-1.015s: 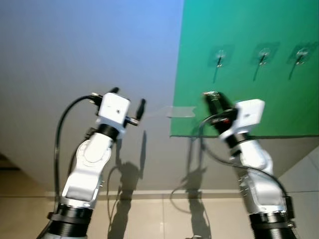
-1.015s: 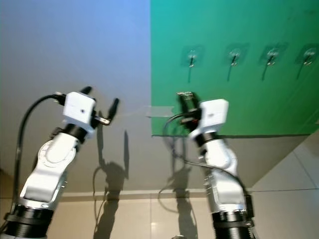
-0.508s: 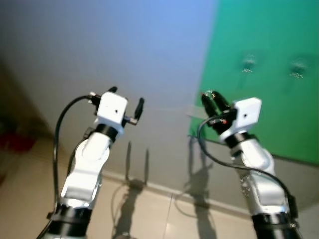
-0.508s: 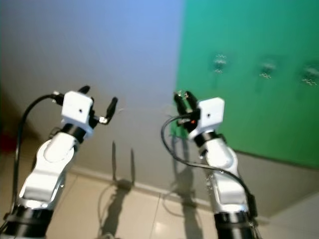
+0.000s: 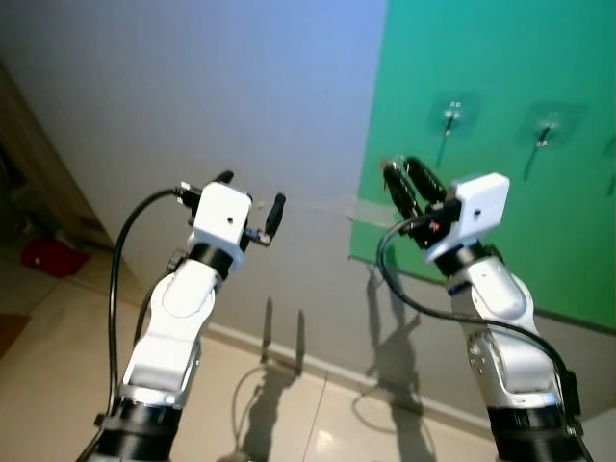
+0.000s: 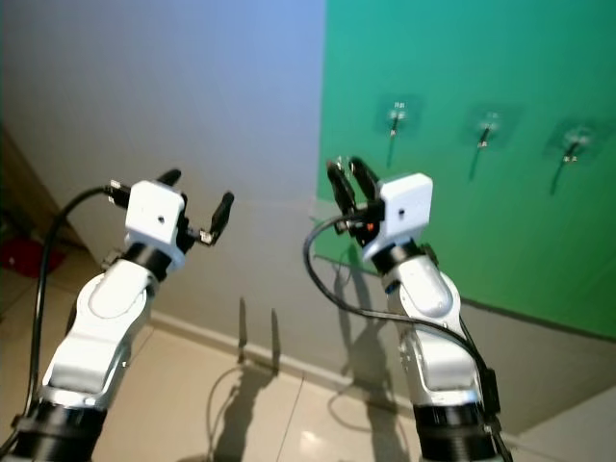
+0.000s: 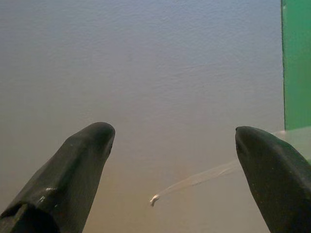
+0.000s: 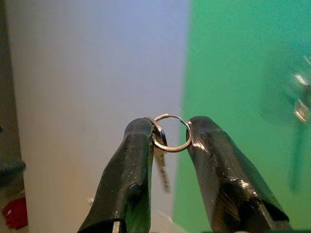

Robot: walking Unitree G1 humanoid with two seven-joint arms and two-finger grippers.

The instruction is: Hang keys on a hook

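Two arms up in front of the wall, both raised. R gripper (image 8: 165, 138) has its 2 black fingers (image 8: 129, 170) pinched on a metal key ring (image 8: 171, 133); 1 key (image 8: 162, 170) hangs down from the ring btwn the fingers, blurry, can't tell if there's more than one. That gripper sits near the left edge of the green panel (image 5: 510, 106), tips pointing up toward it, not touching it.

On the panel: 3 hooks visible from the head cam, in a row — first hook (image 6: 397, 117), second hook (image 6: 487, 127), third hook (image 6: 575, 142). Each on a clear stick-on pad, each bare, nothing hanging. Keys well below and left of the first hook.

L gripper (image 5: 250, 199) is spread wide, 2 fingers (image 7: 80, 165) apart w/ nothing btwn them, facing the plain grey wall (image 5: 192, 87). A strip of clear tape (image 5: 364, 210) runs across the panel's edge. Tiled floor (image 5: 58, 318) below, a red item (image 5: 50, 256) low on the left.
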